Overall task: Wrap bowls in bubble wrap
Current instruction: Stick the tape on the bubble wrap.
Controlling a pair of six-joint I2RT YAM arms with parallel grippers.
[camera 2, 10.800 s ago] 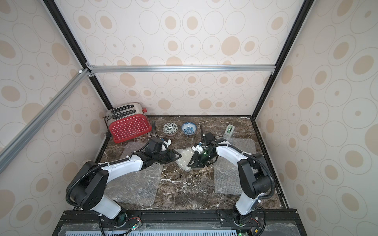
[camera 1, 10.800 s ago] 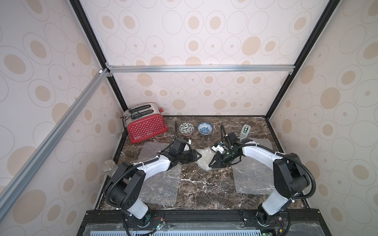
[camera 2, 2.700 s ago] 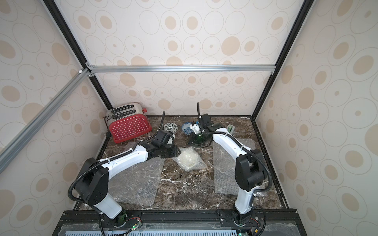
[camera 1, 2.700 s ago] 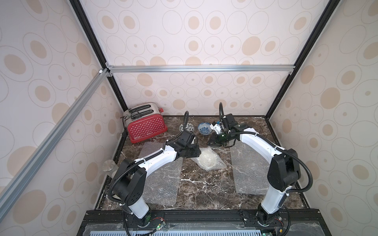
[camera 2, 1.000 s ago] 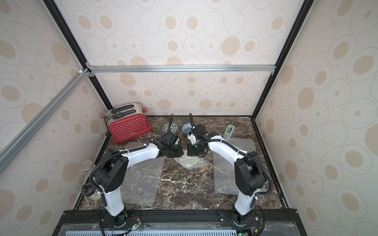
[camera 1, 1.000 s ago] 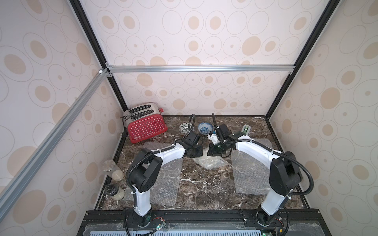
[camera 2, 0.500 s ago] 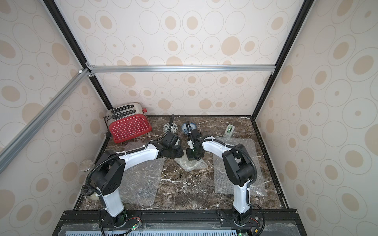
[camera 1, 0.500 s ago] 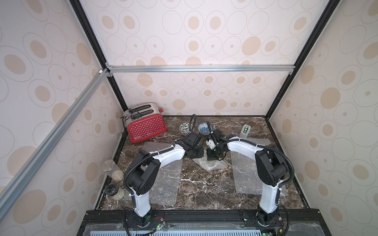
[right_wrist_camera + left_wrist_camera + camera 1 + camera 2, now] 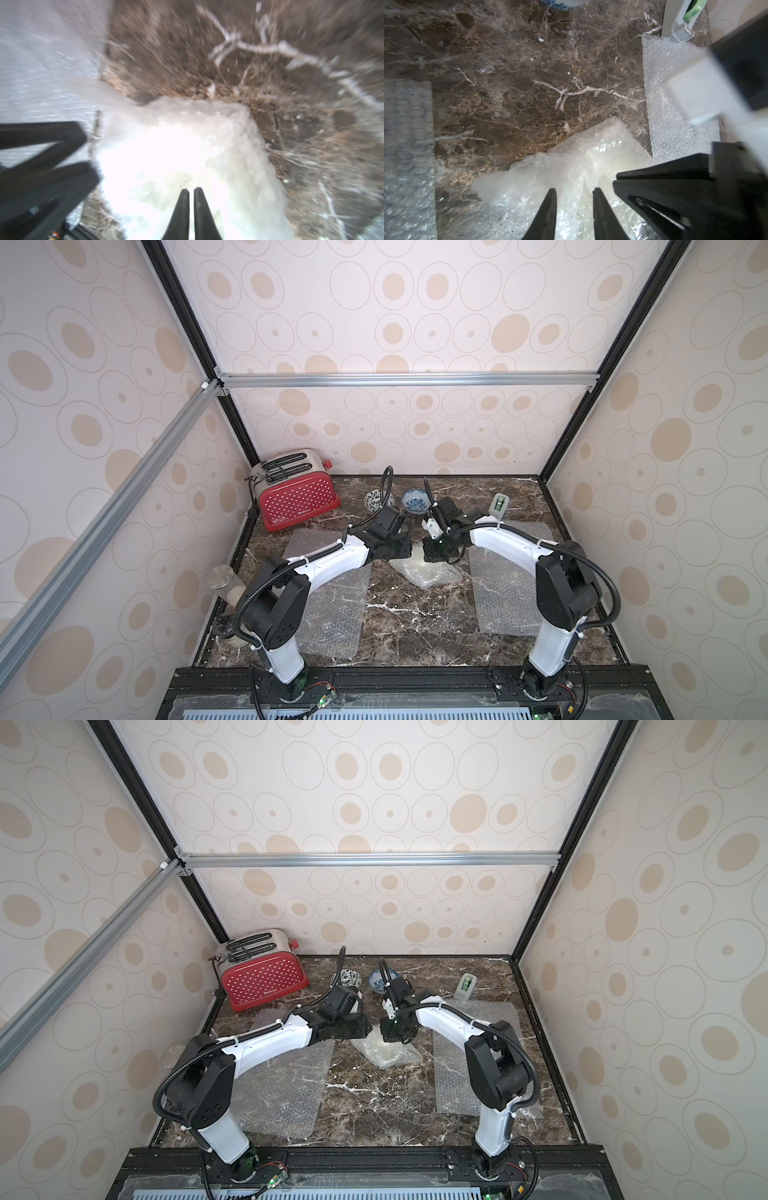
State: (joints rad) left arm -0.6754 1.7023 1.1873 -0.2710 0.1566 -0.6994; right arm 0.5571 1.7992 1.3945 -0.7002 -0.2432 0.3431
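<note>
Looking at the crumpled bubble wrap [image 9: 428,572] on the table [image 9: 415,626], can't see inside it. Left arm [image 9: 328,562] and right arm [image 9: 503,541] bend in over it; left gripper [image 9: 574,190] slightly spread, right gripper [image 9: 191,189] pressed together, blurry though.

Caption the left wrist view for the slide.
Left gripper, jaws parted, over the crumpled bubble wrap bundle on the marble table.

No text is legible: the only lettering, a small white brand mark [image 9: 271,992] low on the red polka-dotted two-slot toaster [image 9: 297,497] at the brown marble tabletop's [image 9: 415,626] far left corner, is too small to read.
</note>
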